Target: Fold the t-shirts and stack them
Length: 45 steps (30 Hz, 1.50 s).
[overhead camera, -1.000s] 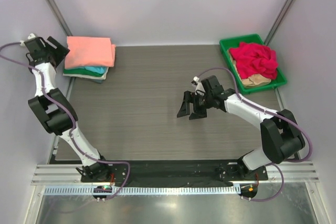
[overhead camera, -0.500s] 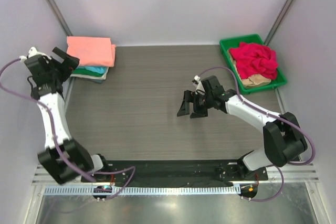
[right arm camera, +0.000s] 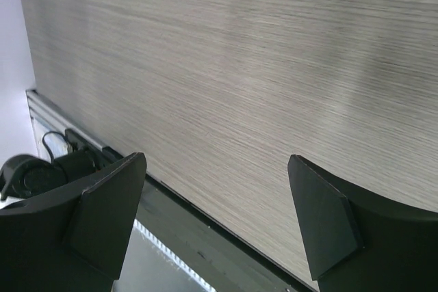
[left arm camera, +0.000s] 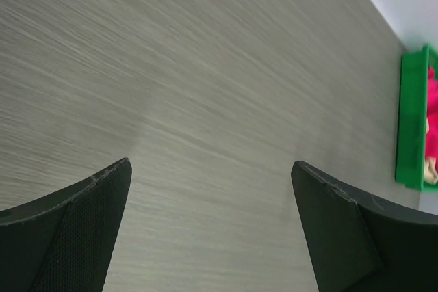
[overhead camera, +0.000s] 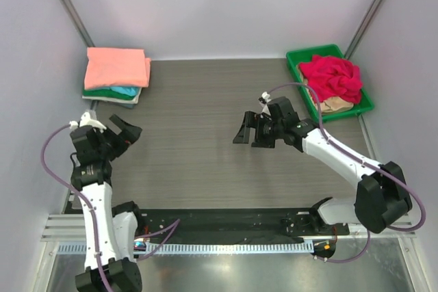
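From above, the folded t-shirts [overhead camera: 116, 76], salmon one [overhead camera: 118, 65] on top, sit at the table's [overhead camera: 191, 100] far left corner. A red shirt [overhead camera: 332, 76] and a beige one [overhead camera: 335, 105] lie heaped in the green tray [overhead camera: 311, 50] at the far right corner, with open wood between.

The left gripper [overhead camera: 126, 138], jaws apart, has swung from the stack to the middle of the table's left side. The right gripper [overhead camera: 248, 133], also apart, has barely shifted over mid-table.

The left wrist view shows the left gripper [left arm camera: 211, 164] spread over the table [left arm camera: 205, 66], holding nothing, with the green tray [left arm camera: 409, 121] at the far edge.

The right wrist view shows the right gripper [right arm camera: 216, 158] spread above the table [right arm camera: 239, 52], away from its near-edge rail [right arm camera: 178, 230].
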Each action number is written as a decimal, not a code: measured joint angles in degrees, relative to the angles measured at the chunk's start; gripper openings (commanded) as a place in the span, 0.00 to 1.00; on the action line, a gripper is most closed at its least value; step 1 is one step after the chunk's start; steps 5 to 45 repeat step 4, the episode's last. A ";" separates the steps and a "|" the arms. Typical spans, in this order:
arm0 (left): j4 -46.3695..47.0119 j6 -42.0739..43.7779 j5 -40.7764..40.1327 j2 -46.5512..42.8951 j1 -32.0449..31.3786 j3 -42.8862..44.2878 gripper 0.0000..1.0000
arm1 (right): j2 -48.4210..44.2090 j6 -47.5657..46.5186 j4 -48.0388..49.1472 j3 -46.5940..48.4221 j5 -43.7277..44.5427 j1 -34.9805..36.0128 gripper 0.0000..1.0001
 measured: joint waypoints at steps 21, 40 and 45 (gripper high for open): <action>-1.46 0.57 0.48 -1.70 -4.15 -0.98 1.00 | -1.79 1.07 -1.84 0.09 3.58 0.02 0.95; -1.46 0.57 0.48 -1.70 -4.15 -0.98 1.00 | -1.79 1.07 -1.84 0.09 3.58 0.02 0.95; -1.46 0.57 0.48 -1.70 -4.15 -0.98 1.00 | -1.79 1.07 -1.84 0.09 3.58 0.02 0.95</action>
